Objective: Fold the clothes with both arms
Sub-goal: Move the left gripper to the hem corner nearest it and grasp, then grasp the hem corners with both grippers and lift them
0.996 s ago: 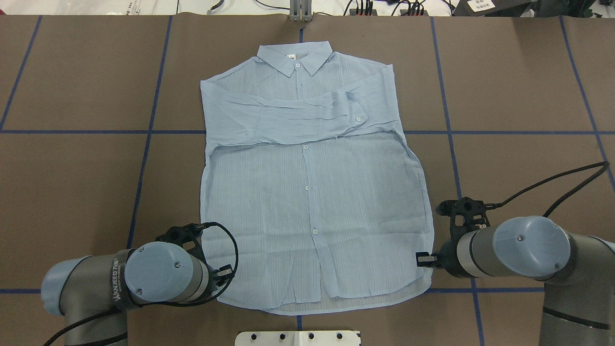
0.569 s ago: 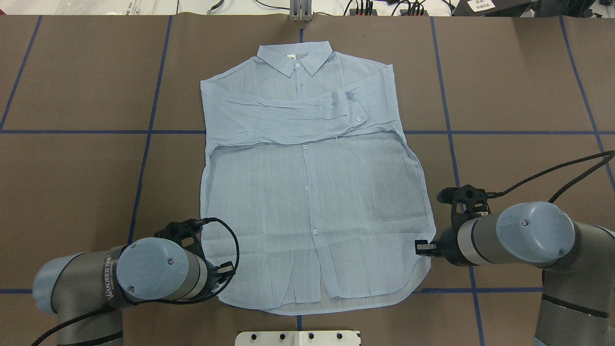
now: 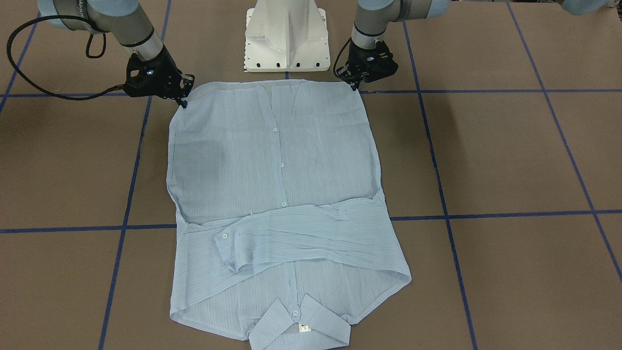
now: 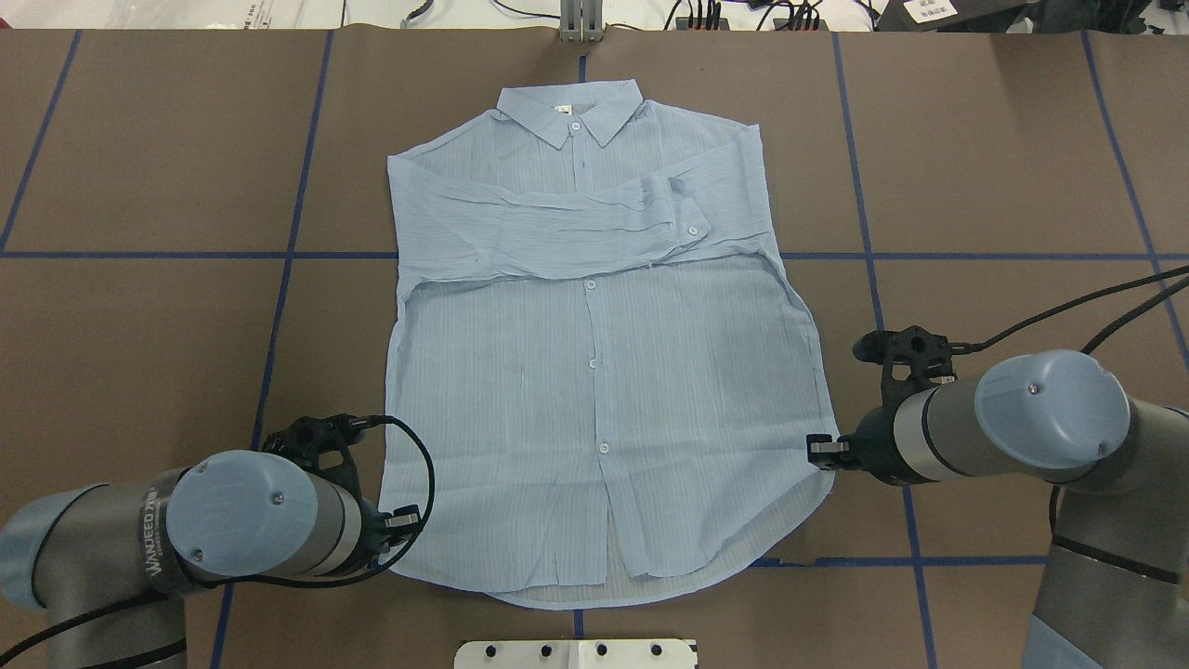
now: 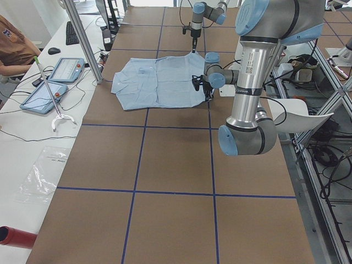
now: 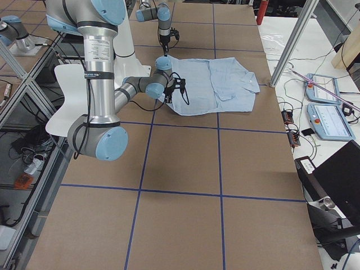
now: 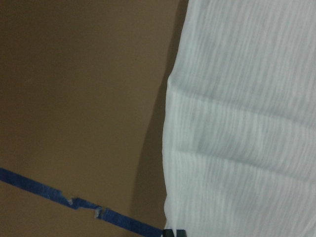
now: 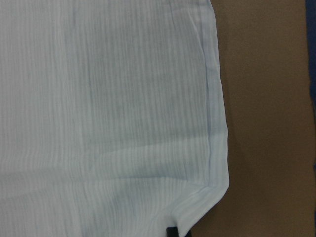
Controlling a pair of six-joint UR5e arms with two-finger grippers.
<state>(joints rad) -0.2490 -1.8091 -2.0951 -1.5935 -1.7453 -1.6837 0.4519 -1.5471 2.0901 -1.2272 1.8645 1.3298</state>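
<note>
Closest to the robot, we saw the left gripper (image 3: pixel 358 83) and the right gripper (image 3: pixel 183 98) each pinching a bottom corner of the shirt (image 4: pixel 594 390) — one on each side. The shirt lay buttons-up on the brown tabletop (image 4: pixel 139 325), a sleeve (image 4: pixel 557 232) folded across its chest — its collar (image 4: pixel 568 111) was farthest away.

the shirt (image 4: pixel 594 372) lies in the middle of the table (image 4: pixel 1003 167), collar (image 4: pixel 568 111) toward the far edge, hem (image 4: pixel 594 593) toward the robot's edge, just before the pedestal base (image 4: pixel 576 653). one sleeve (image 4: pixel 557 228) lies folded across the chest, cuff (image 4: pixel 683 223) toward the robot's right. the left gripper (image 3: pixel 354 83) is at the hem's left corner, the right gripper (image 3: pixel 183 99) at its right corner.
</note>
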